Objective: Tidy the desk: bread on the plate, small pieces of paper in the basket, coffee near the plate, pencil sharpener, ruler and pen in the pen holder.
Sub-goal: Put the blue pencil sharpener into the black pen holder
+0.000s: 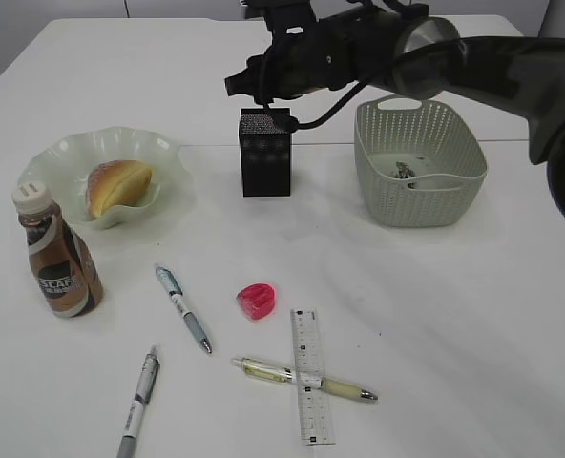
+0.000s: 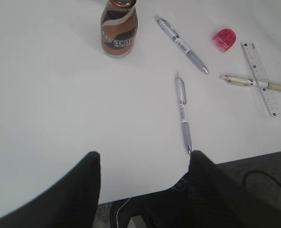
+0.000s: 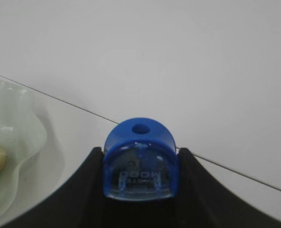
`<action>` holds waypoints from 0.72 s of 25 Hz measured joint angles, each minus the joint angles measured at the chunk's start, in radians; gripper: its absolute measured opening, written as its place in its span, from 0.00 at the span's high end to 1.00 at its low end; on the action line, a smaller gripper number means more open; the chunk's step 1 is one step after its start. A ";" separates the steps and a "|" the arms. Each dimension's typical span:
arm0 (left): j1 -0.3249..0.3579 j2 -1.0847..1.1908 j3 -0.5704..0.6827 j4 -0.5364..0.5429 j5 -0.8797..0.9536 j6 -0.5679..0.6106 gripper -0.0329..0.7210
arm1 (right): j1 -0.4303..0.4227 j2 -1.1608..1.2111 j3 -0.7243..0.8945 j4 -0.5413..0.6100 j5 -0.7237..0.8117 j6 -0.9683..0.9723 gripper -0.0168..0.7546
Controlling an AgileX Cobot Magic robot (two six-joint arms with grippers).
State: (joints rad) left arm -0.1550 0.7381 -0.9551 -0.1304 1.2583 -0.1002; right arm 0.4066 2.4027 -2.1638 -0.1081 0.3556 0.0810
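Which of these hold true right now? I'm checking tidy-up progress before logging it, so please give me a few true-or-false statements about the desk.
1. The bread lies on the plate. True.
2. The right tool holds a blue pencil sharpener. True.
3. The ruler already stands in the pen holder. False: it lies flat on the desk, crossed by the yellowish pen.
4. The left tool grips a pen. False: its jaws are open and empty above the desk edge.
5. The pink sharpener sits in the basket. False: it rests on the desk between the pens.
6. The coffee stands upright beside the plate. True.
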 joint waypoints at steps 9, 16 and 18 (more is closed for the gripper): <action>0.000 0.000 0.000 0.001 0.000 0.000 0.38 | 0.000 0.005 0.000 0.004 -0.060 0.000 0.60; 0.000 0.000 0.000 0.002 0.000 0.000 0.38 | 0.000 0.005 0.000 0.027 -0.076 0.000 0.60; 0.000 0.000 0.000 0.002 0.000 0.000 0.38 | 0.000 0.005 0.000 0.027 -0.076 0.000 0.60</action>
State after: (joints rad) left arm -0.1550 0.7381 -0.9551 -0.1281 1.2583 -0.1002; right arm 0.4066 2.4072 -2.1638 -0.0811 0.2792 0.0810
